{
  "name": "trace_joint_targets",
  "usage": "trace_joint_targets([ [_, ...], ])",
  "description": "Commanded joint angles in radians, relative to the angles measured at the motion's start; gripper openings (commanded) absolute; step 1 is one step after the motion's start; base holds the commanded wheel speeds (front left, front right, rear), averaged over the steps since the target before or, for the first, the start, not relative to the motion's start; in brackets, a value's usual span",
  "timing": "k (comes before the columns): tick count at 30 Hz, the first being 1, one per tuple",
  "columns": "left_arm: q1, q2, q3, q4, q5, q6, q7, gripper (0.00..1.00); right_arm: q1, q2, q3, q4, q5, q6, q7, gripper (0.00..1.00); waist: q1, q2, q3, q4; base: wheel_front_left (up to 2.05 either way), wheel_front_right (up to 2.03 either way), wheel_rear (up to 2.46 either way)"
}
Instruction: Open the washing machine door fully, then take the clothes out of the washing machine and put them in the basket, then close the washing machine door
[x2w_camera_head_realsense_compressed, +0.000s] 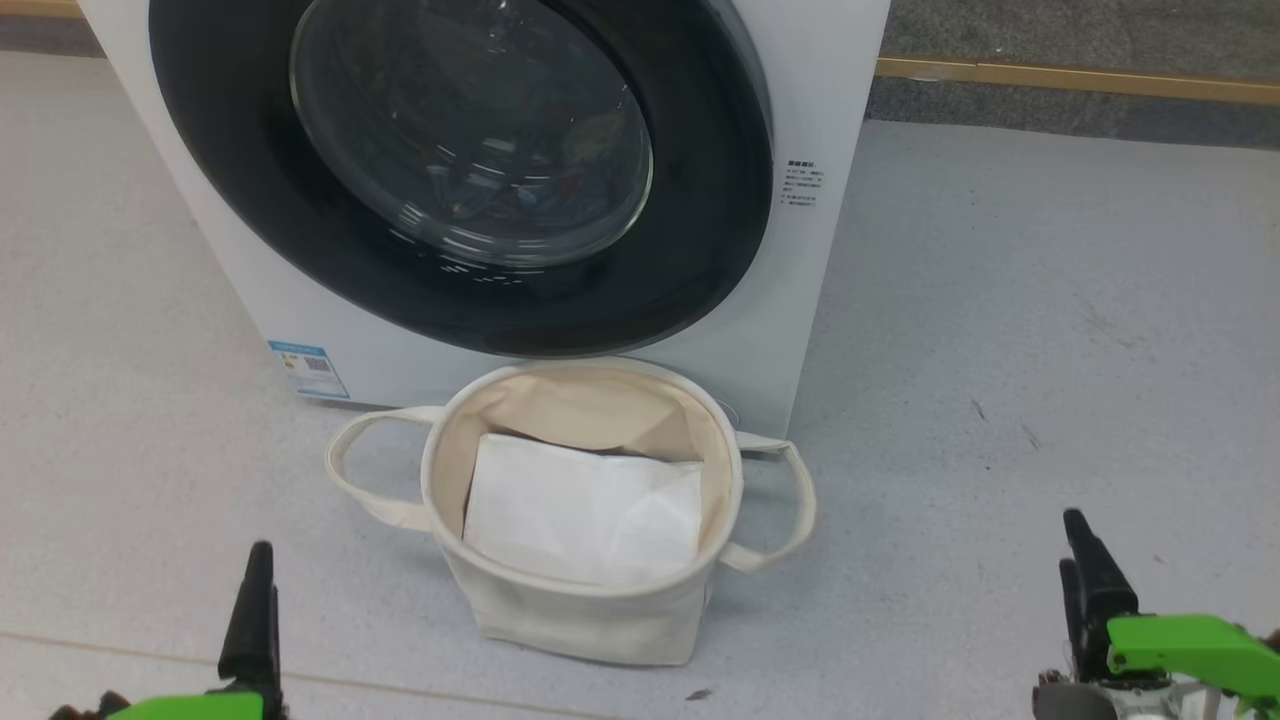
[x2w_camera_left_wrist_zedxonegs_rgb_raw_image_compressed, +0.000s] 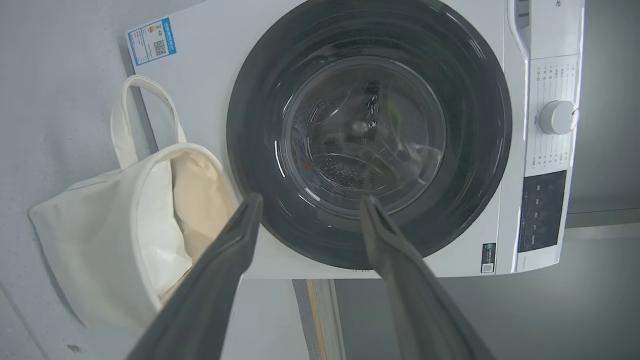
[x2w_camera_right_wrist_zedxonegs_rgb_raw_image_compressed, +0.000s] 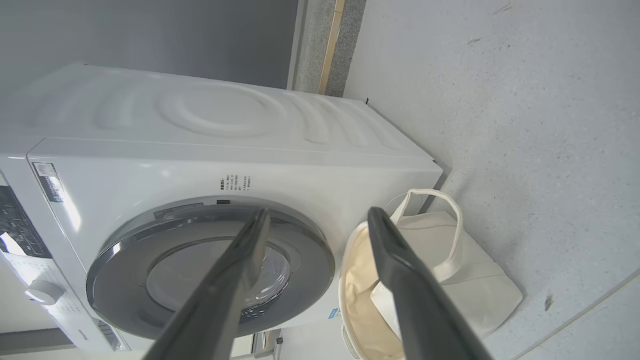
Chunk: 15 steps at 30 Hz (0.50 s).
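Note:
The white washing machine (x2w_camera_head_realsense_compressed: 820, 100) stands ahead with its round black-rimmed door (x2w_camera_head_realsense_compressed: 700, 200) shut. Through the glass I dimly make out blue and orange clothes (x2w_camera_head_realsense_compressed: 545, 195) in the drum. The cream canvas basket (x2w_camera_head_realsense_compressed: 580, 610) sits on the floor right against the machine's front, below the door. My left gripper (x2w_camera_head_realsense_compressed: 258, 560) is at the lower left and my right gripper (x2w_camera_head_realsense_compressed: 1075, 540) at the lower right, both well short of the basket. In the wrist views the left gripper (x2w_camera_left_wrist_zedxonegs_rgb_raw_image_compressed: 311, 200) and the right gripper (x2w_camera_right_wrist_zedxonegs_rgb_raw_image_compressed: 319, 212) are open and hold nothing.
A flat white sheet (x2w_camera_head_realsense_compressed: 580, 510) lies inside the basket. Grey floor spreads on both sides of the machine. A wooden strip (x2w_camera_head_realsense_compressed: 1080, 78) runs along the wall at the back right. The control knob (x2w_camera_left_wrist_zedxonegs_rgb_raw_image_compressed: 557, 117) sits on the machine's panel.

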Motion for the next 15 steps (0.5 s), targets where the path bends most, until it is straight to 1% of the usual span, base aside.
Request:
trace_joint_targets([
  [1, -0.052, 0.007, 0.023, -0.067, 0.062, -0.001, -0.018, 1.0, -0.065, -0.006, 0.008, -0.049, -0.056, 0.0, -0.016, 1.0, -0.0001, 0.0, 0.002, 0.0, 0.0, 0.0, 0.0],
  [3, -0.053, 0.007, 0.022, -0.076, 0.082, -0.002, -0.021, 1.0, -0.07, -0.008, 0.01, -0.052, -0.071, 0.0, -0.019, 1.0, -0.0001, 0.0, 0.002, 0.0, 0.0, 0.0, 0.0],
  [15, -0.077, 0.016, -0.029, -0.194, 0.367, -0.003, -0.056, 1.0, -0.124, -0.045, 0.064, -0.095, -0.262, 0.0, -0.054, 1.0, -0.0001, 0.0, 0.005, 0.002, 0.0, 0.0, 0.0],
])
